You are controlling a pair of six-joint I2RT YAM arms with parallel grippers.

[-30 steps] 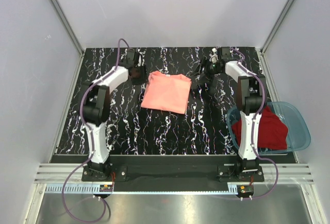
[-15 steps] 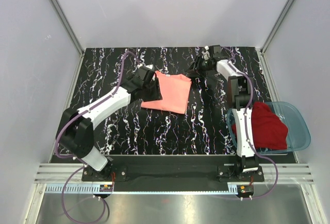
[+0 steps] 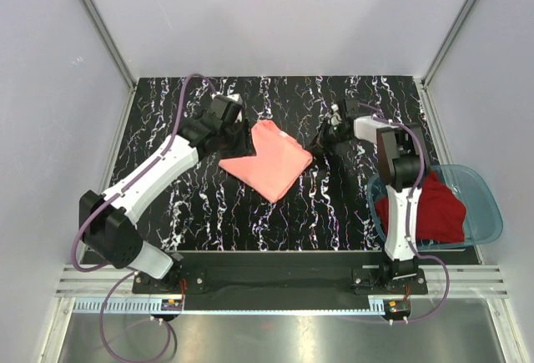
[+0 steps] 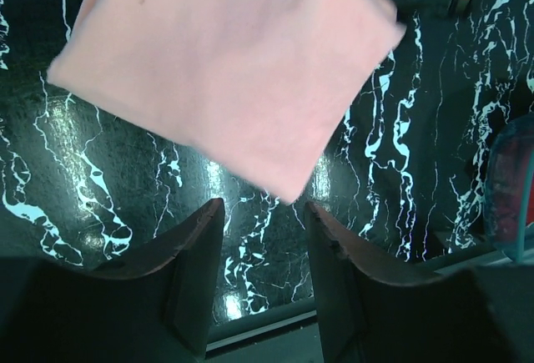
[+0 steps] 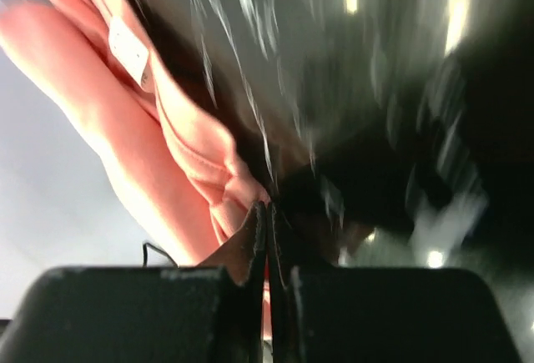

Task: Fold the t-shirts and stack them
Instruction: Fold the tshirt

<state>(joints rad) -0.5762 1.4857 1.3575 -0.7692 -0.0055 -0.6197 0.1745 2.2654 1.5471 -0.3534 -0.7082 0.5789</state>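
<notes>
The right end effector (image 5: 267, 213) is clamped together on a fold of the pink shirt (image 3: 271, 158). The left end effector (image 4: 263, 209) hangs apart and empty just beside it. I'd grip that side too before lifting.

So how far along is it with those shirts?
About halfway. The pink t-shirt lies folded; the right gripper pinches its edge, the left gripper open beside it. The dark red t-shirt sits crumpled in the blue basin, not yet folded or stacked.
</notes>
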